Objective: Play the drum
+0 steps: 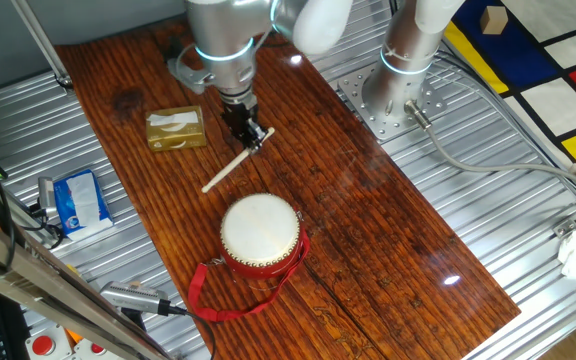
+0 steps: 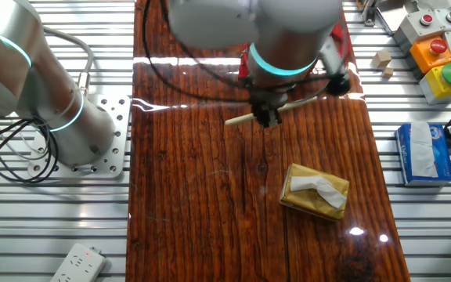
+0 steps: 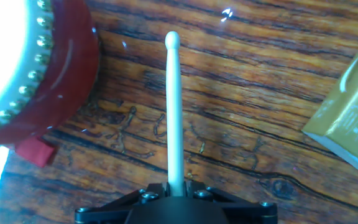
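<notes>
The drum (image 1: 259, 232) has a cream-white skin, a red studded body and a red ribbon strap (image 1: 208, 295). It stands on the wooden table near the front. In the hand view the drum (image 3: 36, 81) fills the upper left. My gripper (image 1: 249, 135) is shut on the thin pale wooden stick (image 1: 230, 166), which points down and left, wide of the drum, with its tip short of the rim. In the hand view the stick (image 3: 174, 106) runs straight out from the jaws, beside the drum. In the other fixed view my gripper (image 2: 268, 117) holds the stick (image 2: 241, 119) and the drum is mostly hidden behind the arm.
A gold tissue pack (image 1: 176, 129) lies on the table left of the gripper; it also shows in the other fixed view (image 2: 314, 191) and the hand view (image 3: 353, 118). A blue tissue pack (image 1: 78, 200) lies off the board. The arm's base (image 1: 398, 75) stands at the back right.
</notes>
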